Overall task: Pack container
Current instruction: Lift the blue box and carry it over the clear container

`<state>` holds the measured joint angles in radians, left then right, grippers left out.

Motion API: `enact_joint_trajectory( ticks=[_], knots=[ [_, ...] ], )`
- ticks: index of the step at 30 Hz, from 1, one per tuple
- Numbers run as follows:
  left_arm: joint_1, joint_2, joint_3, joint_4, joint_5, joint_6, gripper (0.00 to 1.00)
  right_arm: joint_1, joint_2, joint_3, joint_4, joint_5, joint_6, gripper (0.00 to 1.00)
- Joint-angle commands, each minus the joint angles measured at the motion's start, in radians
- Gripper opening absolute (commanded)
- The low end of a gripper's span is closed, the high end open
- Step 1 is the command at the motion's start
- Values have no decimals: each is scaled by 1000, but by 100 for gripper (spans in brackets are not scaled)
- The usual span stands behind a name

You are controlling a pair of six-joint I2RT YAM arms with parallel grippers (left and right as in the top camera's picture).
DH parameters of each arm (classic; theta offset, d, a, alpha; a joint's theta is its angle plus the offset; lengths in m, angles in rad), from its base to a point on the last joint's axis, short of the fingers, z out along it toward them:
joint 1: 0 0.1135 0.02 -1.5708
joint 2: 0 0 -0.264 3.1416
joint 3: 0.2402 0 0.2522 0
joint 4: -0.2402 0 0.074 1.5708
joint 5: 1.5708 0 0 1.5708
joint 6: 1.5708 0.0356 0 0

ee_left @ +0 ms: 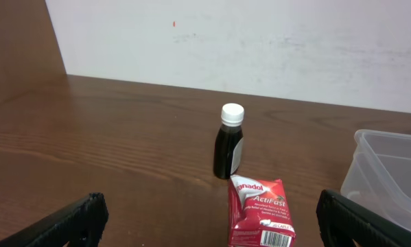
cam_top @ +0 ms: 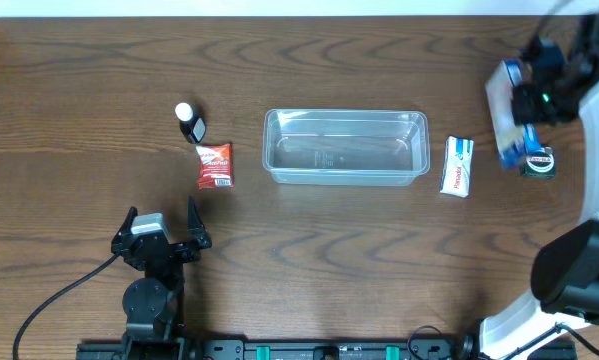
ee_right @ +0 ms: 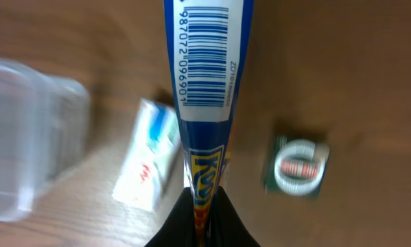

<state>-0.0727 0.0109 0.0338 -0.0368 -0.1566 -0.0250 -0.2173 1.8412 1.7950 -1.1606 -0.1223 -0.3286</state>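
Blue packet (ee_right: 205, 68) sits pinched tight in the right claw (ee_right: 204, 209) at three o'clock. Next it needs a carry toward nine o'clock, over the container (cam_top: 345, 150).

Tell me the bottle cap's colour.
The cap is white, on a dark bottle; it shows best in the left wrist view.

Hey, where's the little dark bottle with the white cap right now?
In the overhead view, the bottle stands on the left side of the table, left of the container, just beyond the red packet.
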Motion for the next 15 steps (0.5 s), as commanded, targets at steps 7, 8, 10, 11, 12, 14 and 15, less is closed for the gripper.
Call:
enact_joint_trajectory(
  ticks=[7, 8, 10, 11, 12, 14, 15],
  knots=[
    [4, -7, -30, -18, -1, 10, 98, 298, -5, 226, -36, -26, -199, 5],
    [4, -7, -30, -18, -1, 10, 98, 331, -5, 235, -36, -26, -224, 5],
    [4, -7, -30, -18, -1, 10, 98, 389, -5, 239, -37, -28, -287, 12],
    [4, -7, -30, -18, -1, 10, 98, 416, -5, 239, -43, -28, -328, 11],
    [4, -7, -30, -18, -1, 10, 98, 441, -5, 237, -49, -28, -370, 10],
    [4, -7, -30, -18, -1, 10, 98, 483, -5, 223, -53, -28, -426, 8],
    [4, -7, -30, -18, -1, 10, 98, 498, -5, 217, -55, -28, -445, 7]
  ],
)
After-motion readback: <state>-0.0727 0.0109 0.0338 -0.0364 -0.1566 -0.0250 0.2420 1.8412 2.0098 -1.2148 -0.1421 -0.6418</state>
